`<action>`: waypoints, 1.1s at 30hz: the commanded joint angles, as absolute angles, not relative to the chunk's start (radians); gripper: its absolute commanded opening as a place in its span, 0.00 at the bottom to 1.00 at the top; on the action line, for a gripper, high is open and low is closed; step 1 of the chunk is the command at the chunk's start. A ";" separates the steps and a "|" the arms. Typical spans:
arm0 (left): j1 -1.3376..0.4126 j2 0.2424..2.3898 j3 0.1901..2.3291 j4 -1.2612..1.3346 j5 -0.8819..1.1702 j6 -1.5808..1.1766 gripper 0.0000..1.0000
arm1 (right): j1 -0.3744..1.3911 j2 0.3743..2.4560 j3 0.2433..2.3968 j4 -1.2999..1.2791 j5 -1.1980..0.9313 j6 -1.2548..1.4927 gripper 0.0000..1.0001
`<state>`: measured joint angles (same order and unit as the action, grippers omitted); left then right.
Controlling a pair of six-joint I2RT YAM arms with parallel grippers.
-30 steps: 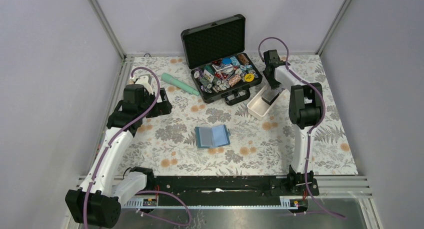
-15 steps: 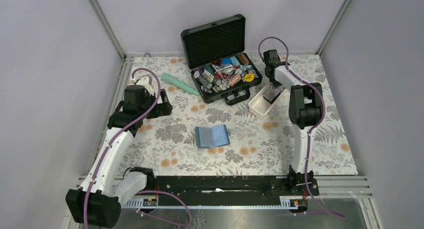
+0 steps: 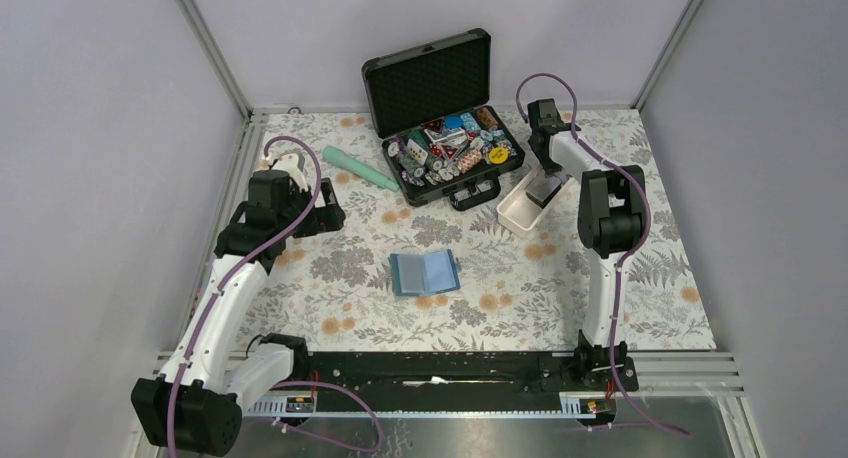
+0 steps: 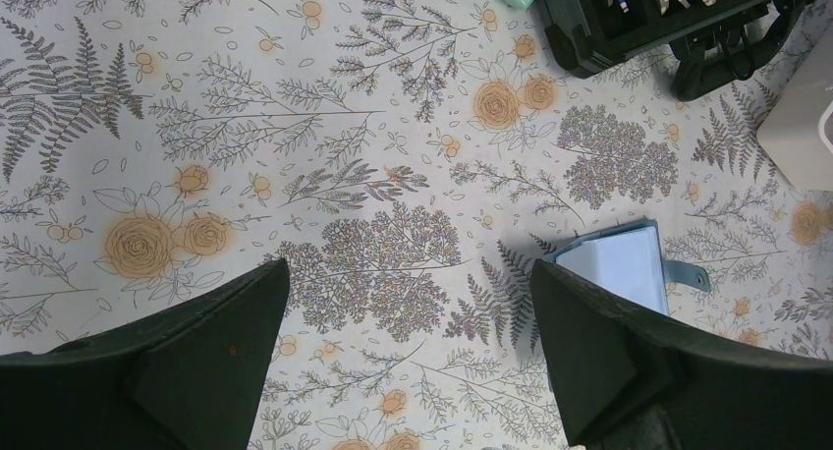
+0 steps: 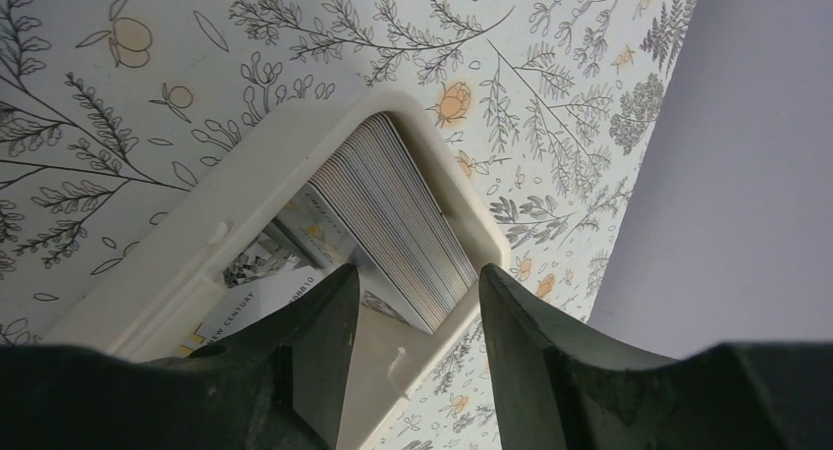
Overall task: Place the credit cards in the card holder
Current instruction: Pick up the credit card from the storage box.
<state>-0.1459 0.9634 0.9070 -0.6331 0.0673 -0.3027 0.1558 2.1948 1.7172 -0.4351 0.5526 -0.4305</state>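
Likely stiff, slick grey plastic credit cards (image 5: 383, 195), on edge in a long white tray (image 5: 295, 126), are best pinched across faces — right gripper (image 5: 415, 278) parted over them, left gripper (image 4: 408, 268) spread wide.

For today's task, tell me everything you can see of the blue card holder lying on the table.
The card holder lies opened flat near the middle of the flowered table cover, between the two arms. It shows two pale blue inner panels side by side with a darker teal border, and looks like soft plastic. The left wrist view shows one corner and a small teal tab sticking out from its edge. Only the cover touches it.
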 commanded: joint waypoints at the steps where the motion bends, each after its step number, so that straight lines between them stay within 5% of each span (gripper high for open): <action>1: -0.141 0.950 0.908 -0.586 0.077 -0.288 0.99 | 0.153 2.186 1.723 -0.423 0.504 -0.440 0.55; 18: -0.141 0.952 0.907 -0.586 0.079 -0.288 0.99 | 0.153 2.239 1.720 -0.423 0.505 -0.464 0.58; 33: -0.141 0.951 0.907 -0.586 0.078 -0.288 0.99 | 0.153 2.245 1.718 -0.405 0.547 -0.483 0.40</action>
<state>-0.1459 0.9634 0.9070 -0.6331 0.0677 -0.3027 0.1574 2.2227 1.7172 -0.4133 0.5442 -0.4839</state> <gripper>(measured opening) 0.985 0.426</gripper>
